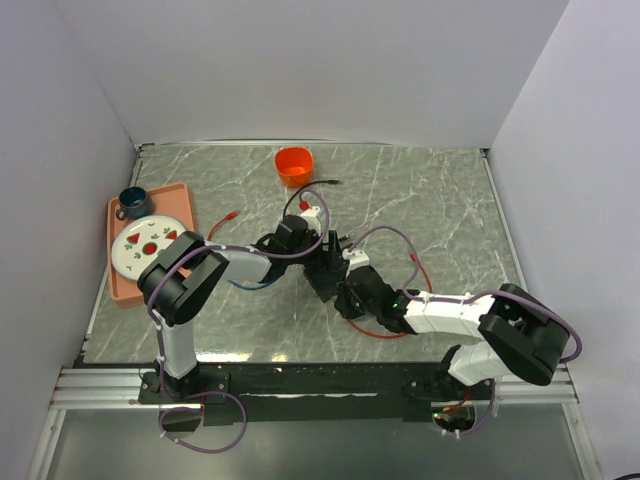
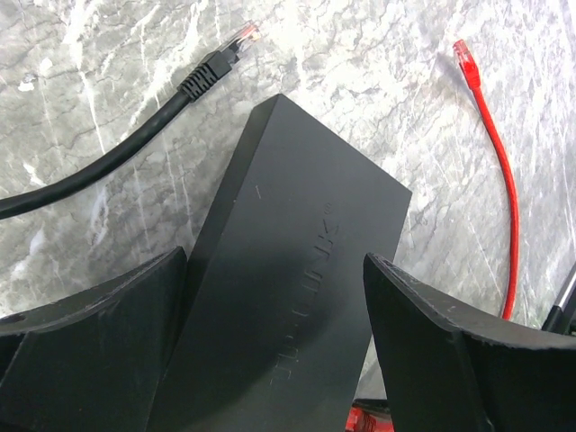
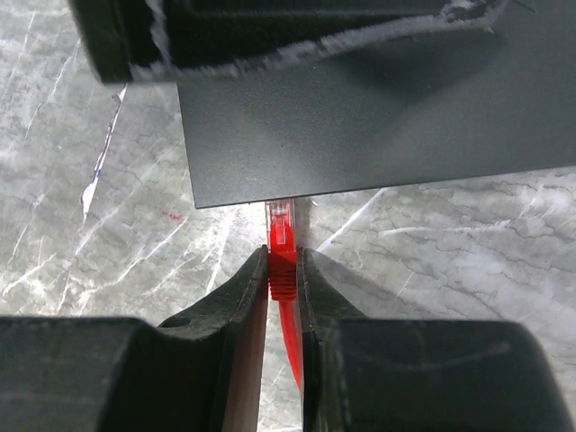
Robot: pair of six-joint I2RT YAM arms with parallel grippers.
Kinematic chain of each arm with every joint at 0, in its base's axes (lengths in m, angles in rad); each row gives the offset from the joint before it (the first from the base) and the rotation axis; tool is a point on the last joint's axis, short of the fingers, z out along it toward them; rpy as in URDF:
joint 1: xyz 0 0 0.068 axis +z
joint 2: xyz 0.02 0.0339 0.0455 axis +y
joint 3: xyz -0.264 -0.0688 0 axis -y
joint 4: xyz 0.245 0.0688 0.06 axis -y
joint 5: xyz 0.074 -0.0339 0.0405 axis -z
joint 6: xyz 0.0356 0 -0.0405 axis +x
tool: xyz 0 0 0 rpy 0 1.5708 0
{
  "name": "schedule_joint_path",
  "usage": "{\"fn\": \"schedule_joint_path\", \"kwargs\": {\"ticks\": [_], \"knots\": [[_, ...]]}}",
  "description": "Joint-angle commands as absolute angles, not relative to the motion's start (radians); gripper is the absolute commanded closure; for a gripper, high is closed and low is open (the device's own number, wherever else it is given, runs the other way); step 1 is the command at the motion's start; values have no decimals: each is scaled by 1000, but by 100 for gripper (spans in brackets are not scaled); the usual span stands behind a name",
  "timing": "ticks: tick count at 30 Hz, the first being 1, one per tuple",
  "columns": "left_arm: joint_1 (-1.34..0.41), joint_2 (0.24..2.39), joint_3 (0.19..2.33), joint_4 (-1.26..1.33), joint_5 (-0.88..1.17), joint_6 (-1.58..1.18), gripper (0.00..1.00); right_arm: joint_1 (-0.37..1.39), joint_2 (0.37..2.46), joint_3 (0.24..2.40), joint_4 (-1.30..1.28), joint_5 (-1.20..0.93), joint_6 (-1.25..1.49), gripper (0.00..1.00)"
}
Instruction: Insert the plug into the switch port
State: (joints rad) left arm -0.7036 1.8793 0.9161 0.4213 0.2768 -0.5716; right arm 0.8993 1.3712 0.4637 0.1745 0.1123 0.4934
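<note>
The switch port itself cannot be seen in any view; it should lie in the narrow edge of the black network switch (image 3: pixel 378 117) that faces the right gripper (image 3: pixel 282 270). The red plug (image 3: pixel 282 229) is lined up square to that edge, and its clear tip just meets the underside of the switch's rim. Most of the clear body is still outside, so I judge the plug to be at the mouth of the port at best, and not yet seated. What is left is the push home until it latches.

The right gripper's fingers (image 3: pixel 247 288) are nearly closed and pinch the plug's red boot, with the red cable (image 3: pixel 290 351) trailing back between them. The left gripper (image 2: pixel 279 270) straddles the switch with its fingers (image 2: pixel 99 333) spread wide, one along each long side. I cannot tell whether they press on it.

Beyond the switch's far end, a black patch cable (image 2: pixel 108 157) lies to one side and the free end of the held red cable (image 2: pixel 504 189) to the other. An orange cup (image 1: pixel 293 165) stands further beyond the switch, and a tray (image 1: pixel 125 290) lies well off to its left.
</note>
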Motion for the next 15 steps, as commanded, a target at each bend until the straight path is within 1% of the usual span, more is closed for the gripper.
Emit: {"fn": "schedule_joint_path", "kwargs": {"ticks": [1, 10, 15], "knots": [[-768, 1899, 862, 316, 315, -632, 15, 903, 1382, 529, 212, 172, 511, 100], [-796, 1913, 831, 339, 291, -690, 16, 911, 1373, 535, 224, 157, 502, 100], [-796, 1902, 851, 279, 215, -696, 14, 933, 1370, 517, 235, 155, 511, 100]]}}
